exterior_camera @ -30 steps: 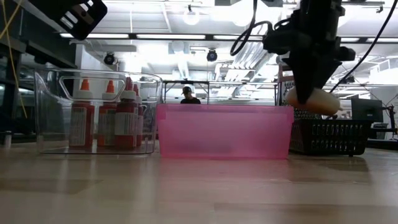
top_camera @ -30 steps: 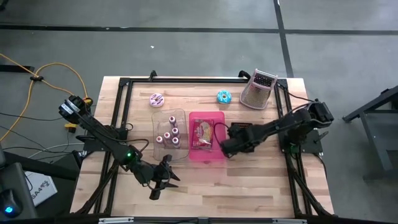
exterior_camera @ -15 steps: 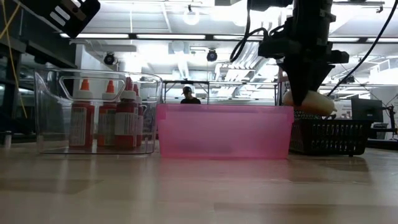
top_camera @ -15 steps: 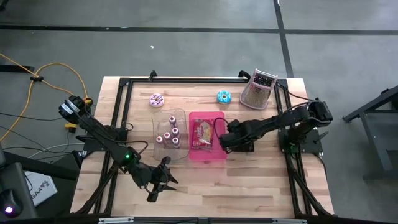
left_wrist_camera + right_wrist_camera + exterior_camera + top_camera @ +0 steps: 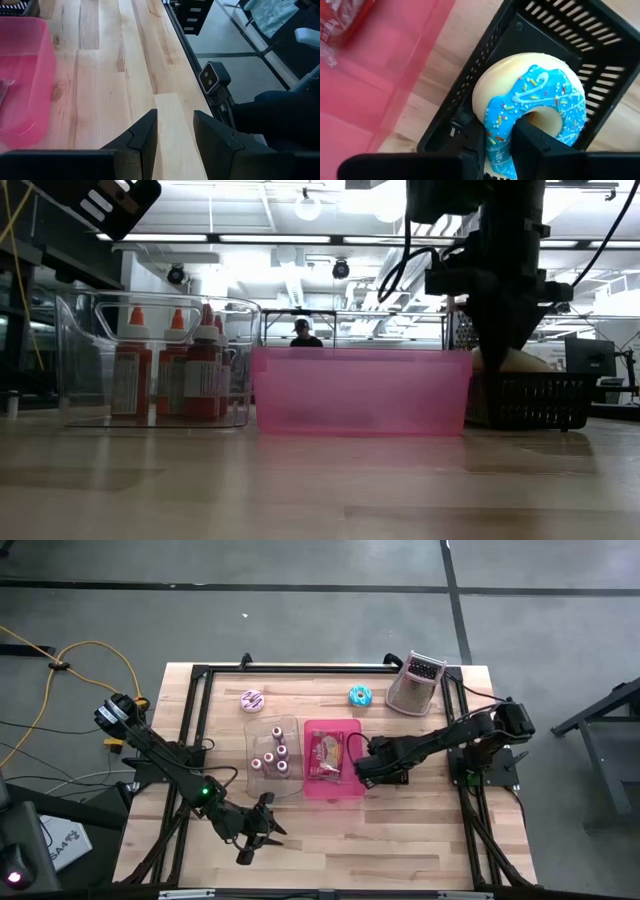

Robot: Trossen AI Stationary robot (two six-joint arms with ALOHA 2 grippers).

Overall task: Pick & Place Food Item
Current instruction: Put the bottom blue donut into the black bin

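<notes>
A cream doughnut with blue icing and sprinkles (image 5: 530,95) is in my right gripper (image 5: 502,142), which is shut on it and points down into a black mesh basket (image 5: 485,65) just right of the pink bin (image 5: 333,772). In the low view the doughnut's top (image 5: 520,360) shows just above the basket's rim (image 5: 530,400). My left gripper (image 5: 175,127) hovers open near the table's front edge (image 5: 265,823), with nothing between its fingers. My right gripper pinches the doughnut's ring (image 5: 497,132), on its iced side, with one finger in the hole (image 5: 540,137) and the other outside. The fingers come from above, pointing down. The doughnut lies fairly flat, a little tilted, inside the basket; whether it touches the basket's floor cannot be told.
The pink bin holds a wrapped food packet (image 5: 326,755). Left of it stands a clear bin with red-capped bottles (image 5: 274,755). A pink doughnut (image 5: 252,700), a blue doughnut (image 5: 360,695) and a metal grater (image 5: 415,683) lie at the far side. A person shows far behind (image 5: 302,332).
My right gripper has gone down with the doughnut, still shut on it. The doughnut hung clear above the basket's rim a second ago and now sits sunk inside the basket.
</notes>
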